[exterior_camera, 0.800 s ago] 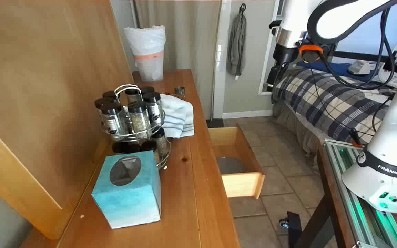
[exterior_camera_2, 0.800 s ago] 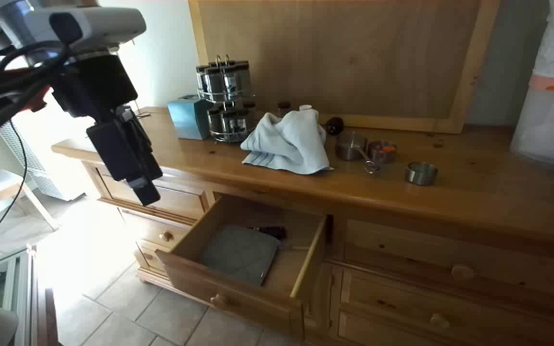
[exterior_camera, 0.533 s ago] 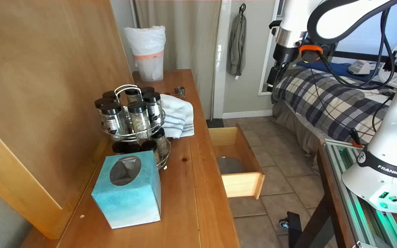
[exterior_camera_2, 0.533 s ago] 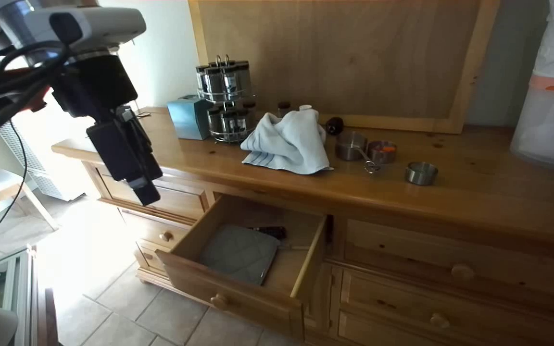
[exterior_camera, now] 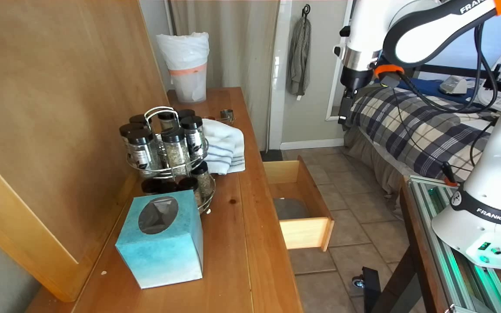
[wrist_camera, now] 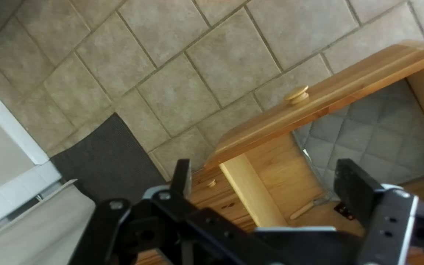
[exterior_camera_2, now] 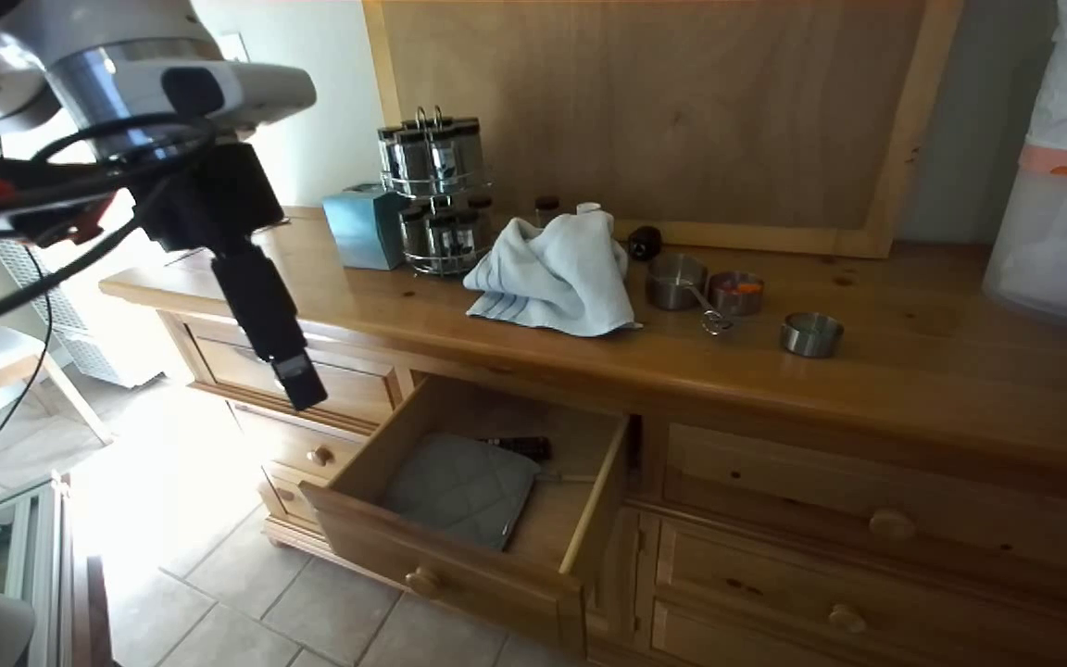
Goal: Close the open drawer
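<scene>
"Look, the gripper [wrist_camera: 265,172] has turned and dipped a little."
"Yes, and its fingers [wrist_camera: 355,187] are spread wide."
"The drawer [exterior_camera_2: 492,588]?"
"Pulled out below them, well apart, a grey pad [exterior_camera_2: 459,486] inside."

One open drawer [exterior_camera_2: 487,585], three cups [exterior_camera_2: 811,345]
</scene>
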Motion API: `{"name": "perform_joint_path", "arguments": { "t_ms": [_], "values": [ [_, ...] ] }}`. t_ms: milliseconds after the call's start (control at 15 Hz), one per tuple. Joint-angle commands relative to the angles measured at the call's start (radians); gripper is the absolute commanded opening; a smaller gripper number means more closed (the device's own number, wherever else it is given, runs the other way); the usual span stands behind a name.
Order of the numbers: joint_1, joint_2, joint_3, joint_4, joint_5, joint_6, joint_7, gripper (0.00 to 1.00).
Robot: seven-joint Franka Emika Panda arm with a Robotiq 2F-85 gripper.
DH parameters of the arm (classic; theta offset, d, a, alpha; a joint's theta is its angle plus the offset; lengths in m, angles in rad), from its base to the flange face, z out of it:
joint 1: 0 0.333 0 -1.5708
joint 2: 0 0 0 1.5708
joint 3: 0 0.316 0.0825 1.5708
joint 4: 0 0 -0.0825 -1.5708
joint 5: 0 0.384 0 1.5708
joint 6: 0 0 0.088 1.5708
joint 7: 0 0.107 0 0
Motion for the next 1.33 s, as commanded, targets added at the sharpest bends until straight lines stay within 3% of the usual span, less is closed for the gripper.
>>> {"name": "perform_joint_path", "arguments": {
  "t_ms": [0, 467, 600, 733, 800, 867, 933, 1067, 1267],
  "values": [
    [0.032, 0.123, -0.017, 0.000, -0.073, 0.097, -0.099, 1.00],
    [0.048, 0.419, -0.086, -0.011, -0.124, 0.443, -0.336, 1.00],
    [0.051, 0.503, -0.117, -0.015, -0.084, 0.546, -0.423, 1.00],
    [0.068, 0.601, -0.139, -0.018, 0.046, 0.684, -0.596, 1.00],
    [0.073, 0.665, -0.115, -0.020, 0.121, 0.754, -0.656, 1.00],
    [-0.022, 0.728, 0.008, -0.023, 0.216, 0.804, -0.735, 1.00],
    [0.046, 0.612, -0.100, -0.025, 0.091, 0.701, -0.614, 1.00],
    [0.039, 0.668, -0.081, -0.014, 0.109, 0.725, -0.626, 1.00],
    [0.041, 0.649, -0.093, -0.010, 0.107, 0.722, -0.623, 1.00]
  ]
}}
